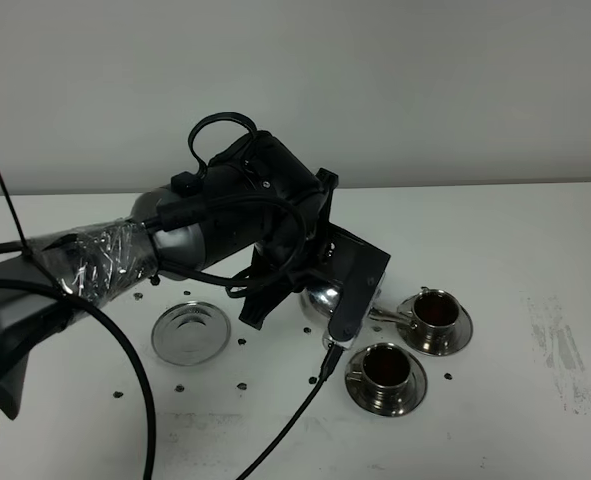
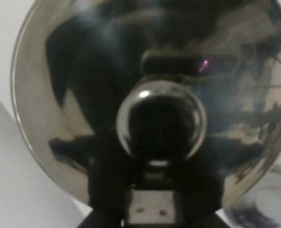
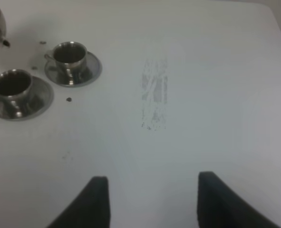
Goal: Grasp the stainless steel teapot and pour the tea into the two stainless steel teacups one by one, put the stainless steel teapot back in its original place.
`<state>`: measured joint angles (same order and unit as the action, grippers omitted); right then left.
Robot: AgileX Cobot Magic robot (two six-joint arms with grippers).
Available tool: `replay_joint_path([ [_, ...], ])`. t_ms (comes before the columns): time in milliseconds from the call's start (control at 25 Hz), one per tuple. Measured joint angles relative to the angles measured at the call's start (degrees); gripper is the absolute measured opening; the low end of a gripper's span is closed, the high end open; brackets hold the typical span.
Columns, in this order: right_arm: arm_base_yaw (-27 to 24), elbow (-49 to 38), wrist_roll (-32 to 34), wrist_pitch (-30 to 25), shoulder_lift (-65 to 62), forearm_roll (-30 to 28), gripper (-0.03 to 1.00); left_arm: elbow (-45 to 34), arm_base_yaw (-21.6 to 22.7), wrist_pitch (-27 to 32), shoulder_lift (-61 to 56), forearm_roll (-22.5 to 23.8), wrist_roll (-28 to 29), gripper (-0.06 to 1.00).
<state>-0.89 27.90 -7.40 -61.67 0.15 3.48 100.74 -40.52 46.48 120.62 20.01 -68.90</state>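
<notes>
Both cups (image 1: 436, 311) (image 1: 385, 366) are holding dark tea; left gripper (image 2: 152, 199) is clutching the teapot (image 1: 322, 297), its stand (image 1: 190, 333) awaiting return; right gripper (image 3: 152, 199) is hanging spread.

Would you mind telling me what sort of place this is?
Probably a robotics lab bench: a plain white table, a blank wall, and a taped, cabled arm holding a teapot.

Trivet disc (image 1: 189, 332) left; teapot (image 1: 321, 298) middle, seemingly just beside far teacup (image 1: 436, 314) — near teacup (image 1: 384, 370) in front.
</notes>
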Motion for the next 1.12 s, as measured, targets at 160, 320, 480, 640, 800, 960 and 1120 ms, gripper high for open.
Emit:
replay_joint_path([
  [160,0.00,0.00,0.00,0.00,0.00,0.00,0.44,0.00,1.99,1.03,-0.89,-1.91,7.42,0.25],
  [320,0.00,0.00,0.00,0.00,0.00,0.00,0.44,0.00,4.09,1.32,-2.10,-5.41,15.78,0.25],
  [480,0.00,0.00,0.00,0.00,0.00,0.00,0.44,0.11,5.69,2.67,-2.59,-8.97,25.72,0.25],
  [640,0.00,0.00,0.00,0.00,0.00,0.00,0.44,-0.16,6.06,5.10,-2.59,-11.96,36.19,0.25],
  [800,0.00,0.00,0.00,0.00,0.00,0.00,0.44,-2.53,6.06,5.59,-2.59,-14.04,44.84,0.25],
  [960,0.00,0.00,0.00,0.00,0.00,0.00,0.44,-5.98,6.06,5.52,-2.59,-14.41,50.56,0.25],
  [1120,0.00,0.00,0.00,0.00,0.00,0.00,0.44,-10.01,6.11,2.92,-2.59,-14.47,52.28,0.25],
])
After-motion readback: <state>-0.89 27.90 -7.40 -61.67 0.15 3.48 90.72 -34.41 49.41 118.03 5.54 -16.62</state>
